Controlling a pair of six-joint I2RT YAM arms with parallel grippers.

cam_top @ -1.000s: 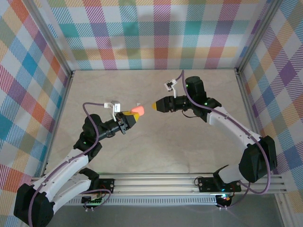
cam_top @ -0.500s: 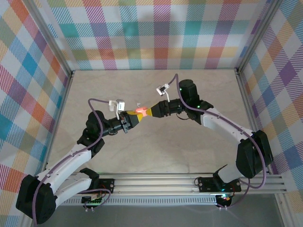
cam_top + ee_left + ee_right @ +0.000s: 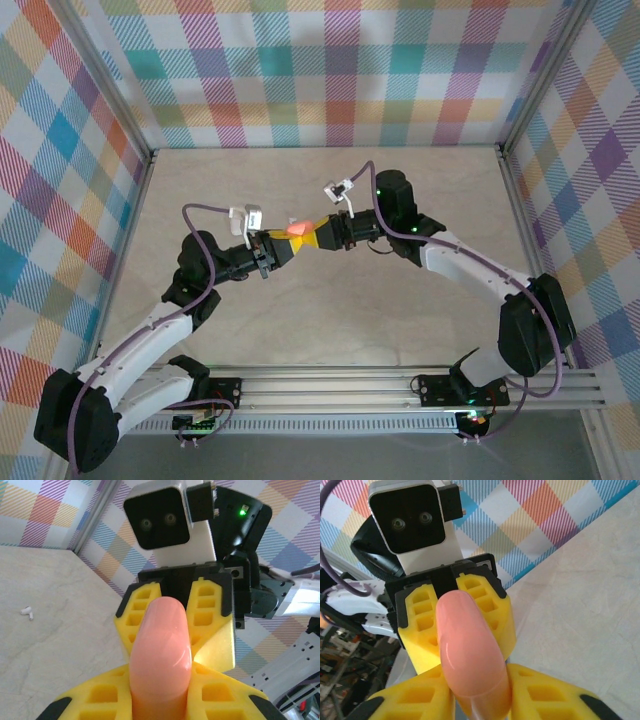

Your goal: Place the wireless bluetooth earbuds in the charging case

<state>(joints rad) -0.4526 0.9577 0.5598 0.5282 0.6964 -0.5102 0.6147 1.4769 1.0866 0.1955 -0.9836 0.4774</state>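
At pink charging case's point(image 3: 298, 229) free end: right hand point(image 3: 316, 237) just arrived, pinching it; left hand point(image 3: 284, 245) clamps other end; left hand letting go likely next.

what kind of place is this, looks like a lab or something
Probably a robot test cell: two arms bolted to a metal rail at the table edge, plaid panels walling it in, and the left tool and right tool both gripping one pink case.

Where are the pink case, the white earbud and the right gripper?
pink case point(image 3: 162, 650), left wrist view, on its rounded front.
white earbud point(image 3: 26, 612), left wrist view, on its middle.
right gripper point(image 3: 310, 235), top view, midway between its yellow fingertips.
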